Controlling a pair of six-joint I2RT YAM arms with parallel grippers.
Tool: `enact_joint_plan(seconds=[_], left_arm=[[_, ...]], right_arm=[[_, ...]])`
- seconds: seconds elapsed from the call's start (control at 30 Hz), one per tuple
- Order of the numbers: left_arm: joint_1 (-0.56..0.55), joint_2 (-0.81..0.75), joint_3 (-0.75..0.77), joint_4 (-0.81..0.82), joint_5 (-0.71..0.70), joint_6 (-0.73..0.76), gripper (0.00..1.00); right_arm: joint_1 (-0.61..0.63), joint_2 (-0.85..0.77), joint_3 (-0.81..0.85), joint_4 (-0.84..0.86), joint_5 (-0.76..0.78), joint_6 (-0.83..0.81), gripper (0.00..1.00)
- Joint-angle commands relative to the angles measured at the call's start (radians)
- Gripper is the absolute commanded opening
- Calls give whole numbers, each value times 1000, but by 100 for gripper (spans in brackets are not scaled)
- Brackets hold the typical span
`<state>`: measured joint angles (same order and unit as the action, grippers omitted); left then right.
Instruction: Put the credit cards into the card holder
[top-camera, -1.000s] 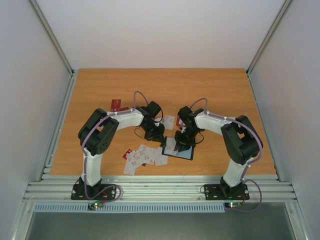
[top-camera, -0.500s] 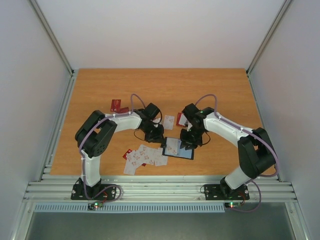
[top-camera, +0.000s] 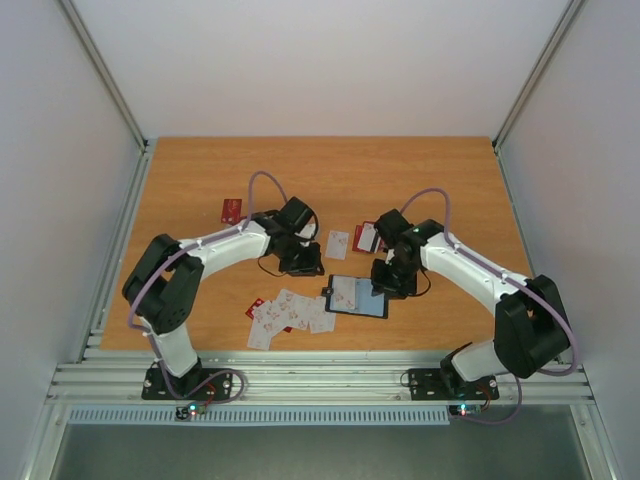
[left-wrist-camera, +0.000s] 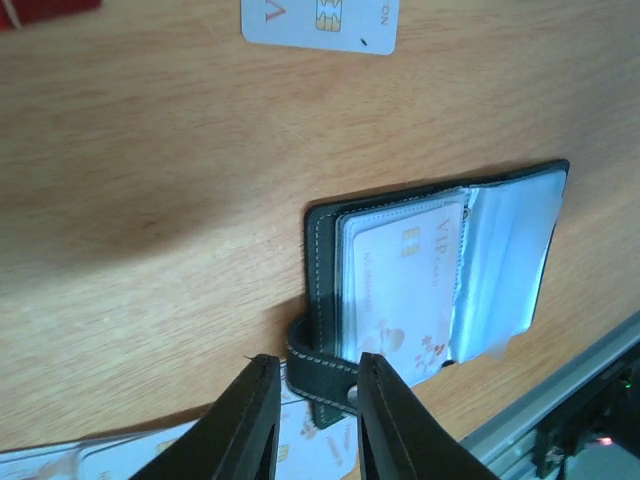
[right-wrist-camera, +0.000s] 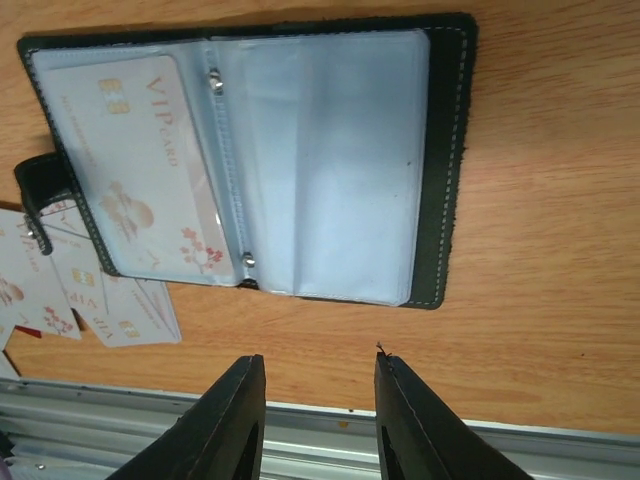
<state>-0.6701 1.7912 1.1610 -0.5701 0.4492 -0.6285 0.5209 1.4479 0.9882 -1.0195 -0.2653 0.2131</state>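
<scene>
Card (right-wrist-camera: 135, 165) (seemingly "VIP CARD") in card holder (right-wrist-camera: 447, 160).

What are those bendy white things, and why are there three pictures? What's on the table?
They are a robot's left arm and right arm, mounted on a metal frame at the edge of a wooden table. One picture looks down from above; the other two come from cameras on the wrists. On the table lie an open black card holder with one white card inside, a pile of cards beside it, and a red card farther back. The left end effector and right end effector are open, holding nothing.
</scene>
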Motion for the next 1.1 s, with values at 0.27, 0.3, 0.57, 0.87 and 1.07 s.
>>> enact_joint_plan(seconds=[0.27, 0.3, 0.57, 0.87, 1.07], left_arm=[[-119, -19, 104, -79, 16, 220, 18], [-131, -8, 113, -75, 27, 219, 17], [-169, 104, 182, -64, 119, 212, 14], [-180, 208, 257, -88, 147, 226, 13], [-183, 250, 278, -93, 156, 230, 12]], right_arm=[[-123, 9, -142, 172, -146, -9, 32], [-138, 9, -155, 186, -160, -9, 32], [-180, 50, -200, 250, -220, -38, 28], [-206, 104, -189, 236, -216, -78, 25], [-206, 111, -185, 227, -214, -95, 26]])
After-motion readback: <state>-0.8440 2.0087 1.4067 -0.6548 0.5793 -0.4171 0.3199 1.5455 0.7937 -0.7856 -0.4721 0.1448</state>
